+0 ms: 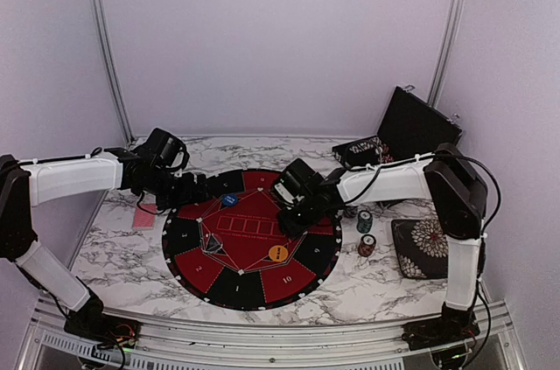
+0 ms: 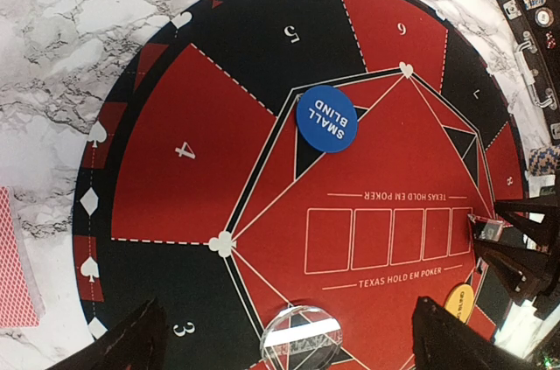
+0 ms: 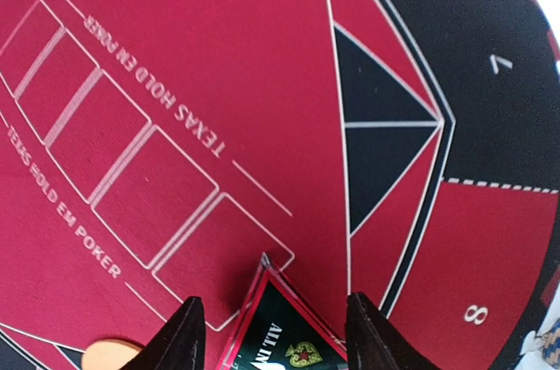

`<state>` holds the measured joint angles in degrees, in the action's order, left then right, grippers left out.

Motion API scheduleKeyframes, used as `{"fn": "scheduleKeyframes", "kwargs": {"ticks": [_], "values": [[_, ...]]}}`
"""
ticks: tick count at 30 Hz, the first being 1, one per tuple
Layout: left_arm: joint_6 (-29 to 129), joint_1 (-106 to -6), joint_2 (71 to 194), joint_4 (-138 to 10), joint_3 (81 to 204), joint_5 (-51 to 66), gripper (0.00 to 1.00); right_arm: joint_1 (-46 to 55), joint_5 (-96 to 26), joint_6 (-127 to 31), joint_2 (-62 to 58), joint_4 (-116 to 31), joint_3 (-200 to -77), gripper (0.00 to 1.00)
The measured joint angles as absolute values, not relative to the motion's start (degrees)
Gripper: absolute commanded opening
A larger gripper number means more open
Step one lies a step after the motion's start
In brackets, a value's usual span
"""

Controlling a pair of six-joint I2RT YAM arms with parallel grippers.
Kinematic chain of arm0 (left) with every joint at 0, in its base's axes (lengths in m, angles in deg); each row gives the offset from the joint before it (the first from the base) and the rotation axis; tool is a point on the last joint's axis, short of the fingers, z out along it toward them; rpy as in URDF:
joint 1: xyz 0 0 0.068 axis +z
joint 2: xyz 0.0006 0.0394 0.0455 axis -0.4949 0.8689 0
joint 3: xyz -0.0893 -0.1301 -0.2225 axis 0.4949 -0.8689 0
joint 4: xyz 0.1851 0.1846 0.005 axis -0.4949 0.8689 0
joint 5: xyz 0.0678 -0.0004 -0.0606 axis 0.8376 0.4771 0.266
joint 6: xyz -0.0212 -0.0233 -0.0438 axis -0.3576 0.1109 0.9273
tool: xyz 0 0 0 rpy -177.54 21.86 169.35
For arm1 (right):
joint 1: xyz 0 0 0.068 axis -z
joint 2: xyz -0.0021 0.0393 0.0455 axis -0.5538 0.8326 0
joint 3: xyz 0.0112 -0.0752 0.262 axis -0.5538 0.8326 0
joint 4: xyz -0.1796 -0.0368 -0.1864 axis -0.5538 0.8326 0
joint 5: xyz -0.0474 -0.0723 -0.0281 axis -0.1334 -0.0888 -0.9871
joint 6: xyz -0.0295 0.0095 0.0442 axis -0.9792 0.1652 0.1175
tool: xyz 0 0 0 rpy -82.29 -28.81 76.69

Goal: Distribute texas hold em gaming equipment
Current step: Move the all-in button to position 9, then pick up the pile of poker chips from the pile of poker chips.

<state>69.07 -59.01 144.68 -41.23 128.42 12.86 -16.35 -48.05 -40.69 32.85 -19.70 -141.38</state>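
The right gripper (image 3: 269, 335) pinches a triangular marker (image 3: 278, 335) over the round mat's (image 1: 201, 252) right side (apparently to place it), while the left gripper (image 2: 284, 344) hangs open above the blue disc (image 2: 326, 119).

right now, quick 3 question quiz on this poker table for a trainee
1. True or false: the blue disc reads BIG BLIND.
2. Which gripper holds the triangular ALL IN marker: A left, B right?
3. How many chip stacks stand between the mat and the flowered tray?

Key: 1 false, it reads SMALL BLIND. 2 B, the right gripper. 3 three.
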Motion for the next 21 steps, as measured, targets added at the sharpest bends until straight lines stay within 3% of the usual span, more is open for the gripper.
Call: {"fn": "scheduleKeyframes", "kwargs": {"ticks": [13,21], "values": [[67.97,-59.01,144.68,-41.82,130.8,12.88,0.99,-14.9,-51.5,-40.72,31.19,-14.32,-149.69,0.62],[66.99,-59.01,144.68,-42.03,131.3,12.88,0.99,-10.92,-54.19,-39.78,20.37,-11.11,-146.15,0.67]]}}
